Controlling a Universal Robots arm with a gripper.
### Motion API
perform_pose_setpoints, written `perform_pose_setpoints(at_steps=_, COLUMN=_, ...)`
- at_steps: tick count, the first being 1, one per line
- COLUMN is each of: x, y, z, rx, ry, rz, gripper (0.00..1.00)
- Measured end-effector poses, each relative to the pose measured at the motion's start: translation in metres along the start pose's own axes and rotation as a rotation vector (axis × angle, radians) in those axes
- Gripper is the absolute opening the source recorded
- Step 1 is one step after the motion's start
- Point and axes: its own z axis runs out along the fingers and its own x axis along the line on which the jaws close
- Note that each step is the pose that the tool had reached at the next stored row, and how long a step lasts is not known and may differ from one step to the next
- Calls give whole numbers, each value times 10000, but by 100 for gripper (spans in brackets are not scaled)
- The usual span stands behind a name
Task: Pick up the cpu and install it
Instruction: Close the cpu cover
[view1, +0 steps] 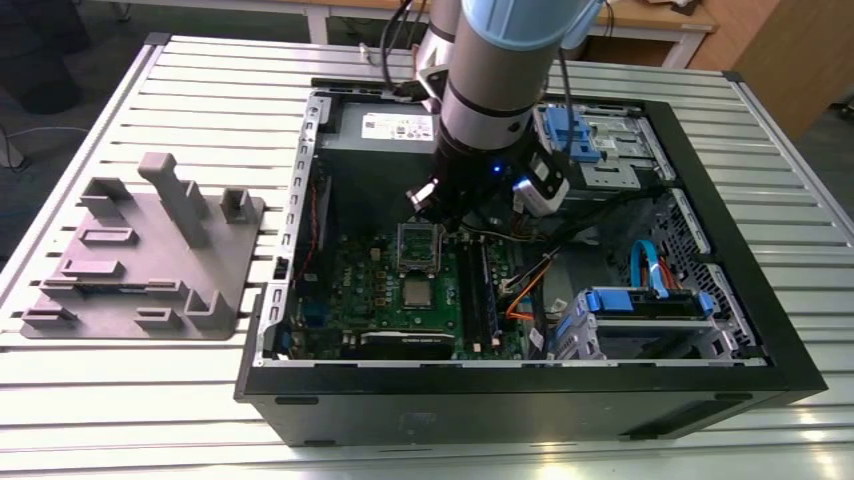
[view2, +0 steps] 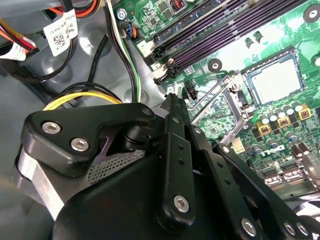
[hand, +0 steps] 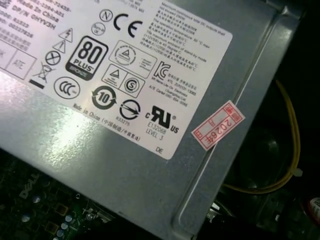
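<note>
Overhead light falls evenly across the slatted bench (view1: 160, 400) in the exterior view, with bright glare streaks on its metal ribs, while the inside of the computer case (view1: 534, 400) is darker but still clearly visible. In the second wrist view, the black end effector (view2: 170, 102) looms soft and dim in the foreground, and the green board (view2: 280, 60) beyond is washed out. In the first wrist view, the white label (hand: 125, 65) reflects light.

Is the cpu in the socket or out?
In. The cpu lies flat inside the socket's dark square border on the green motherboard; in the exterior view the socket frame stands upright behind it.
</note>
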Motion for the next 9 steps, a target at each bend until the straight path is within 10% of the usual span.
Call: perform_pose_setpoints(at_steps=9, x=12, y=13, z=-56, rx=2, ry=-32, rz=-227, gripper=11)
